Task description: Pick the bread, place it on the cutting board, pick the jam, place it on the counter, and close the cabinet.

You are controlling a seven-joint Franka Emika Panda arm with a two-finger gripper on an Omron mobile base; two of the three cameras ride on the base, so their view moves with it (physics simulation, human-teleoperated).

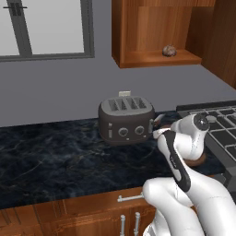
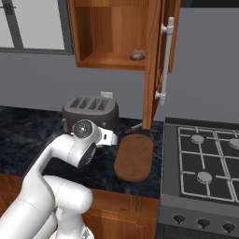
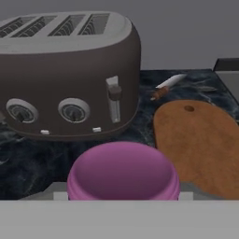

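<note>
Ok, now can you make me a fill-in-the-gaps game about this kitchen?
1. The bread sits on a shelf inside the open ____.
2. The toaster has ____ slots on top.
3. The flat wooden thing lying on the counter between the toaster and the stove is the ____.

Missing words: cabinet; four; cutting board.

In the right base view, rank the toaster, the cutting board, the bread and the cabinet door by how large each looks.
1. Cabinet door, swung open, nearly edge-on.
2 and 3. Cutting board and toaster: look similar, and the arm hides part of the toaster, so I won't rank them.
4. Bread, a small lump on the cabinet shelf, farther back.
</note>
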